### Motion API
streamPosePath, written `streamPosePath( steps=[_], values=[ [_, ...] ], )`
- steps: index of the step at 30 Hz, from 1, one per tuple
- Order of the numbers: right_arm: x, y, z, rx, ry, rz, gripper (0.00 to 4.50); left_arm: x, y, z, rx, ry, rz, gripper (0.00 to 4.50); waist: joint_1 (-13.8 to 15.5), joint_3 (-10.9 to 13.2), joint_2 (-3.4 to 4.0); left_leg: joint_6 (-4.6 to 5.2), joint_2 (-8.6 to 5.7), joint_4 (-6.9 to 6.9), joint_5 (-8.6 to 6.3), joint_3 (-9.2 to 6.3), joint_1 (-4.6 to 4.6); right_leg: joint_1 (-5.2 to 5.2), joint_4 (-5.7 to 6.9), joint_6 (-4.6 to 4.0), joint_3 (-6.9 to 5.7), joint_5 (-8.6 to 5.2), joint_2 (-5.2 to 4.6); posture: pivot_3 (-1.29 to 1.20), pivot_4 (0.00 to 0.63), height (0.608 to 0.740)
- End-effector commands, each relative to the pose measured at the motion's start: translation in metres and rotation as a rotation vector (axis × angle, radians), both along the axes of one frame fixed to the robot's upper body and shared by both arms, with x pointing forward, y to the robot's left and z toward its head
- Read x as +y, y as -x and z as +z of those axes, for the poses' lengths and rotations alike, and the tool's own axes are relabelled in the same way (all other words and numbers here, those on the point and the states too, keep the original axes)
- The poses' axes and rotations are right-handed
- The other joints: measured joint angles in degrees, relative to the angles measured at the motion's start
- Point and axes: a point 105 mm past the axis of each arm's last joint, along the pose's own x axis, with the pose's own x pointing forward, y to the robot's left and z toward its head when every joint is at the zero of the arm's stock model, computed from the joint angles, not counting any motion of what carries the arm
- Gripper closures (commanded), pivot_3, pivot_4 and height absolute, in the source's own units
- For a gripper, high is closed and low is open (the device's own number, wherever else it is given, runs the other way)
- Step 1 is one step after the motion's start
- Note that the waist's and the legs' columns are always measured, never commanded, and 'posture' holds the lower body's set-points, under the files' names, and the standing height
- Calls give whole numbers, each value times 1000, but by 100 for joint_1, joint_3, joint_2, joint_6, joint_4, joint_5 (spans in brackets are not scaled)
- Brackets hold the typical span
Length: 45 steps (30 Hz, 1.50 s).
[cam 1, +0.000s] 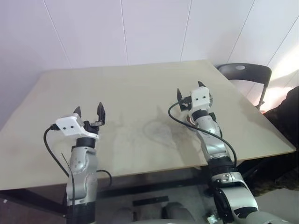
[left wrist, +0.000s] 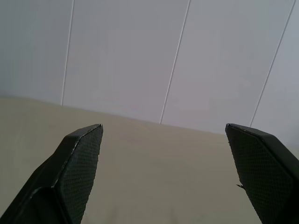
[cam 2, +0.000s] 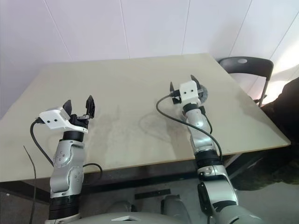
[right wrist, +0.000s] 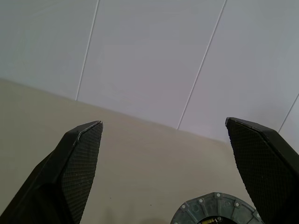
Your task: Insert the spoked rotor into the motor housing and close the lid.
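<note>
Right gripper [cam 1: 190, 94], two black fingers: spread to full width, nothing between them, held above the beige wooden table [cam 1: 131, 93] and tilted slightly upward. Just ahead of and beneath its fingertips you have a round grey metal disc with bolts around its rim [right wrist: 216, 210], lying flat. Only its edge is visible, so you cannot tell whether it is the lid or the housing. The jaws look too narrow for it. Left gripper [cam 1: 88, 114], off to that side: equally spread, empty, bare tabletop ahead. Beyond the disc the table runs open to its far edge and the white panelled wall [cam 1: 140, 28]. A dark chair [cam 1: 243, 74] stands past the corner.
</note>
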Motion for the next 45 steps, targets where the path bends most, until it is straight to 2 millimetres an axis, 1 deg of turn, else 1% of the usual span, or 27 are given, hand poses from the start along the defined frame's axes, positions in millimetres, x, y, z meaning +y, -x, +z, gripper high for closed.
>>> streamPosePath(
  steps=[1, 45],
  values=[
    [3, -1, 20, -67, 4, 7, 64, -1, 2, 10, -38, -16, -2, 37, 0, 1, 0, 0, 0, 0, 0, 0, 0, 0, 0, 0, 0, 0, 0, 0, 0, 740],
    [7, -2, 17, -58, 12, 14, 64, 2, 3, 6, -12, -29, 18, 37, 0, 7, 0, 0, 0, 0, 0, 0, -2, -2, -1, 0, 0, 0, 0, 0, 0, 740]
  ],
)
